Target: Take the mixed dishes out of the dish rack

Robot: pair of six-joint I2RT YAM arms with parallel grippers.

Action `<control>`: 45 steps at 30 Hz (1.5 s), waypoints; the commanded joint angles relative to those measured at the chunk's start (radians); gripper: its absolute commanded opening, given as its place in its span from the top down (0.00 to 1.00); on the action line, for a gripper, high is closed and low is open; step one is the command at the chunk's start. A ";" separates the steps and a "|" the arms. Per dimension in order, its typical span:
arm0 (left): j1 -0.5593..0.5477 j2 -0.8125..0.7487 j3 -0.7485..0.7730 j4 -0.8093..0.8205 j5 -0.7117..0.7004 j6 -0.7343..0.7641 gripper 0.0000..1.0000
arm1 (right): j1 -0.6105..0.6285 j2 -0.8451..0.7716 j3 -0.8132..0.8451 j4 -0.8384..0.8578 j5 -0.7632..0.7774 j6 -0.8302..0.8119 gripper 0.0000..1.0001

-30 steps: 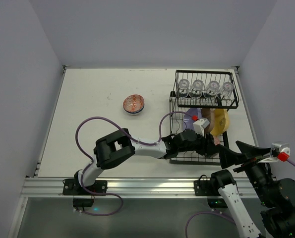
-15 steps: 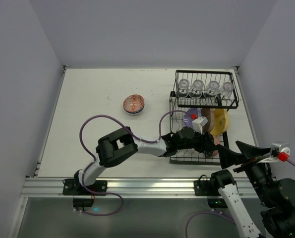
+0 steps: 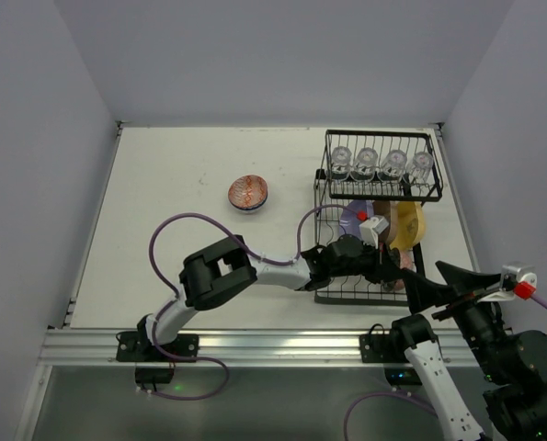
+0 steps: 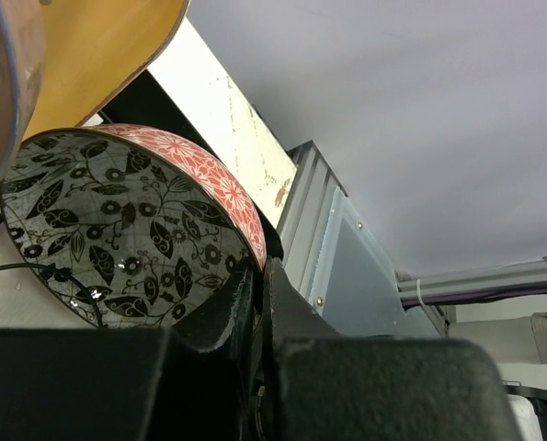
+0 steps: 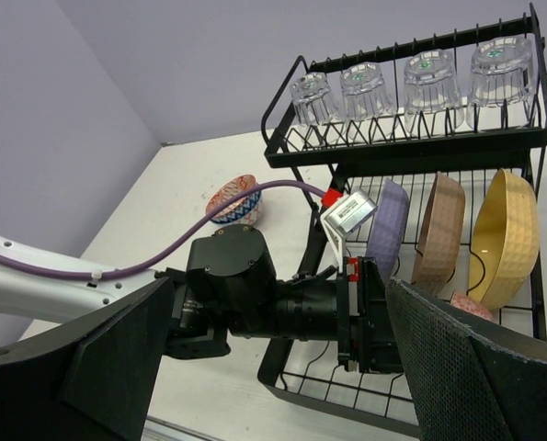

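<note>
The black wire dish rack (image 3: 381,184) stands at the far right of the table. Several clear glasses (image 3: 380,163) sit upside down on its upper shelf (image 5: 402,147). Lavender (image 5: 388,230), brown (image 5: 438,230) and yellow (image 5: 503,234) plates stand in the lower slots. My left gripper (image 4: 259,266) reaches into the lower tier (image 3: 390,268) and is shut on the rim of a bowl (image 4: 135,230), grey with black leaves inside and red outside. That bowl sits next to the yellow plate. My right gripper (image 5: 282,367) is open and empty, held back near the rack's front edge (image 3: 423,272).
A red patterned bowl (image 3: 248,193) sits on the white table left of the rack, also seen in the right wrist view (image 5: 233,200). The left arm's purple cable (image 3: 176,225) loops over the table. Walls close in the table on three sides.
My left arm's elbow has shifted slightly right and forward. The left gripper stays at the bowl in the lower tier. The right arm has not moved.
</note>
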 commanded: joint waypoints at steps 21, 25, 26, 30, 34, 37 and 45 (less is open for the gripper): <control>0.006 0.004 -0.039 0.330 0.045 -0.077 1.00 | 0.001 0.013 0.029 0.006 -0.026 -0.013 0.01; 0.006 -0.011 -0.060 0.386 0.068 -0.076 1.00 | 0.001 0.014 0.032 0.006 -0.023 -0.014 0.01; 0.006 -0.022 -0.069 0.399 0.068 -0.070 1.00 | 0.001 0.016 0.034 0.006 -0.023 -0.016 0.01; -0.005 -0.062 -0.097 0.411 0.059 -0.033 1.00 | 0.001 0.017 0.034 0.006 -0.023 -0.016 0.01; -0.017 -0.127 -0.123 0.394 0.039 0.016 1.00 | 0.001 0.019 0.040 0.006 -0.019 -0.017 0.01; -0.031 -0.180 -0.149 0.382 0.020 0.065 1.00 | 0.001 0.017 0.035 0.012 -0.017 -0.014 0.01; -0.052 -0.266 -0.192 0.377 0.025 0.122 1.00 | 0.001 0.016 0.026 0.028 -0.017 -0.007 0.01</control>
